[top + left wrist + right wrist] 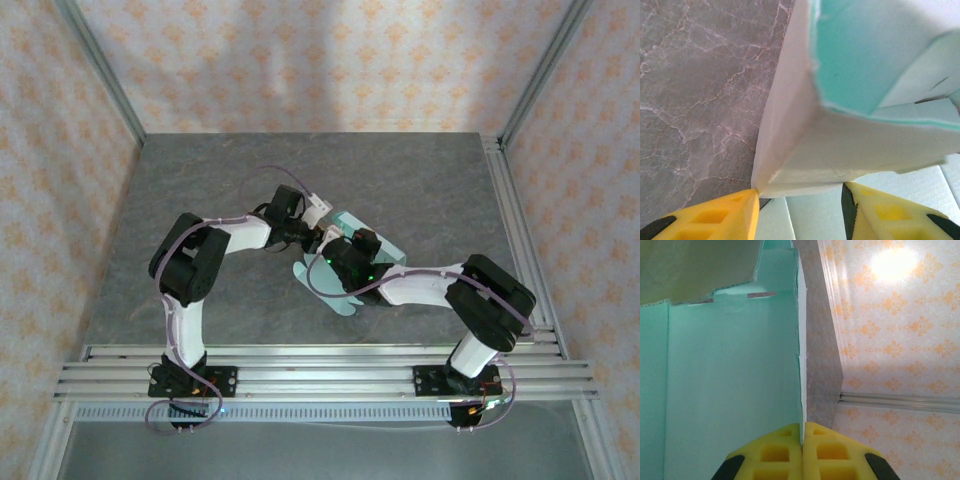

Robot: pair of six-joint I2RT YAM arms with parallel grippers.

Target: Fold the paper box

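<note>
The paper box (318, 280) is a pale mint card sheet, partly folded up, lying mid-table between the two arms. My left gripper (322, 240) reaches it from the left. In the left wrist view a raised, creased panel of the paper box (865, 45) stands just beyond my left gripper (801, 192). That gripper's yellow jaws stand apart, and each tip touches the panel's lower edge. My right gripper (345, 255) comes in from the right. In the right wrist view my right gripper (802, 427) is shut on the thin edge of an upright mint panel (730, 380).
The grey marbled table (220, 180) has aluminium rails along its right side (515, 230) and near edge (320, 365). Patterned walls enclose it on three sides. Both wrists crowd close together over the card.
</note>
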